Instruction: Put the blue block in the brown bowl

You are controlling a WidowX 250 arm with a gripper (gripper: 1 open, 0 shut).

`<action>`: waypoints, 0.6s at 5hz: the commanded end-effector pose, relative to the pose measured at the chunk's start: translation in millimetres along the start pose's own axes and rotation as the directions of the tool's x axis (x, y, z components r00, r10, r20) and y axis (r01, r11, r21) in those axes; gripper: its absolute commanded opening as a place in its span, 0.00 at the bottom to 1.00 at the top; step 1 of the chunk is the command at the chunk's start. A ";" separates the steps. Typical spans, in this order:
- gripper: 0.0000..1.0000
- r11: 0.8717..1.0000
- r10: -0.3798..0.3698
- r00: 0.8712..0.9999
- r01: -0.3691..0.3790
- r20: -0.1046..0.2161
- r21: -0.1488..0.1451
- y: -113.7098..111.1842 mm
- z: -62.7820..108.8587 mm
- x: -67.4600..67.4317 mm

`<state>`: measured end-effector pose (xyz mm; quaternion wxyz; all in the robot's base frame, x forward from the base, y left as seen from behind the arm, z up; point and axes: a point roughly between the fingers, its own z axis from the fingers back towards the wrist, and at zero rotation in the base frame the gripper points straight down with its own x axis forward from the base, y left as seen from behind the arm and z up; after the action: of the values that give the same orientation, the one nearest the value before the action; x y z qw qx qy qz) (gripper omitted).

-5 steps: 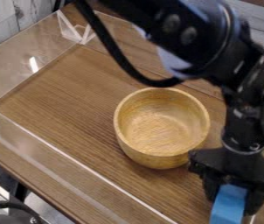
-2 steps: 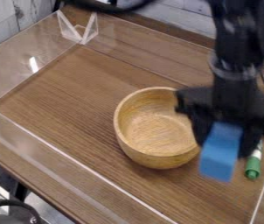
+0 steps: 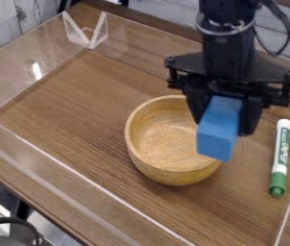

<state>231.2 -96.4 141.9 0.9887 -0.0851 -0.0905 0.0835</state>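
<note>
My gripper (image 3: 228,104) is shut on the blue block (image 3: 222,131), which hangs from its fingers, tilted, above the right rim of the brown bowl (image 3: 168,144). The block's lower end overlaps the bowl's right wall in this view. The bowl is round, light wood, and sits on the wooden table with nothing inside it. The black arm rises from the gripper toward the top of the frame.
A green-and-white marker pen (image 3: 279,157) lies on the table right of the bowl. Clear acrylic walls (image 3: 33,69) line the table's left and back edges. The table's front edge runs diagonally across the lower left, well away from the bowl.
The gripper has lifted the blue block from the table at the lower right and carried it up and left, to above the bowl's right rim. The marker pen is now uncovered.
</note>
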 end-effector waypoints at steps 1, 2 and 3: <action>0.00 0.999 -0.038 0.998 0.040 0.053 -0.029 -5.2 8.8 1.8; 0.00 0.998 -0.057 0.996 0.059 0.064 -0.035 -6.4 9.5 0.7; 0.00 0.997 -0.069 0.995 0.072 0.072 -0.036 -6.1 9.4 -0.7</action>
<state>227.5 -98.3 139.4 0.9885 -0.0898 -0.1072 0.0573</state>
